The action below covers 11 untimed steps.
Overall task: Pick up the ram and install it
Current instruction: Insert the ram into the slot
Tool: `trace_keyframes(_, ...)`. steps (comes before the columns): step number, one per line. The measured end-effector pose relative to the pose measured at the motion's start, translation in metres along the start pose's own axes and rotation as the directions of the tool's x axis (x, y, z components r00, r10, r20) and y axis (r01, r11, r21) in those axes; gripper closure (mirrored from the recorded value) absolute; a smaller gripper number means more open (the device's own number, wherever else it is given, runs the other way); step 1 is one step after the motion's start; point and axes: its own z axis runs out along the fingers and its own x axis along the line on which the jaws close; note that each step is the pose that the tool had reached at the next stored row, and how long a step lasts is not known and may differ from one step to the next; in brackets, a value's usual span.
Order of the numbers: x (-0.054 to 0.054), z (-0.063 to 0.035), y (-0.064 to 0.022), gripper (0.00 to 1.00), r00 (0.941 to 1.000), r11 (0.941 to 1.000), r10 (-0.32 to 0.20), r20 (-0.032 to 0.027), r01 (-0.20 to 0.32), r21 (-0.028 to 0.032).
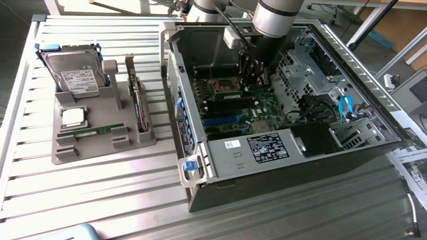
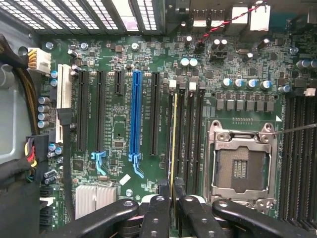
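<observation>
The arm reaches steeply down into the open computer case [image 1: 347, 150], its pincer [image 2: 173, 191] closed narrowly on the ram [image 2: 173, 144], which is held edge-on above the memory slots [image 2: 181, 139] beside the CPU socket [image 2: 241, 166].

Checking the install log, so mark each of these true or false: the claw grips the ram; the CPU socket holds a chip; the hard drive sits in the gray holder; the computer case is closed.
1. The claw grips the ram. True: it is held edge-on at the memory slots beside the CPU socket.
2. The socket holds a chip. False: it is empty; a silver chip lies in the gray holder.
3. The hard drive sits in the holder. True.
4. The computer case is closed. False: it is open, with the motherboard exposed.
</observation>
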Motion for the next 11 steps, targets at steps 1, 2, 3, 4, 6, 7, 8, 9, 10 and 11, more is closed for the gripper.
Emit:
trace_keyframes(1, 0.0004, 0.0003, 0.0005, 0.86, 1.0000, 1.0000, 0.000, -0.0016, 0.000, -0.0001)
trace_keyframes(2, 0.0006, 0.0008, 0.0010, 0.86, 1.0000, 1.0000, 0.000, -0.0029, 0.000, -0.0002)
trace_keyframes(3, 0.0008, 0.0013, 0.0017, 0.86, 1.0000, 1.0000, 0.000, -0.0045, 0.000, -0.0002)
trace_keyframes(4, 0.0010, 0.0018, 0.0025, 0.86, 1.0000, 1.0000, 0.000, -0.0062, 0.000, -0.0003)
trace_keyframes(6, 0.0013, 0.0028, 0.0037, 0.86, 1.0000, 1.0000, 0.001, -0.0098, -0.001, -0.0004)
trace_keyframes(7, 0.0014, 0.0033, 0.0038, 0.86, 0.9999, 1.0000, 0.001, -0.0110, -0.001, -0.0005)
trace_keyframes(8, 0.0016, 0.0040, 0.0038, 0.86, 0.9999, 1.0000, 0.001, -0.0122, -0.001, -0.0006)
trace_keyframes(9, 0.0017, 0.0048, 0.0038, 0.86, 0.9999, 1.0000, 0.001, -0.0125, -0.001, -0.0006)
trace_keyframes(10, 0.0017, 0.0053, 0.0038, 0.86, 0.9999, 1.0000, 0.001, -0.0127, -0.001, -0.0006)
trace_keyframes(11, 0.0018, 0.0060, 0.0039, 0.86, 0.9999, 1.0000, 0.001, -0.0129, -0.001, -0.0006)
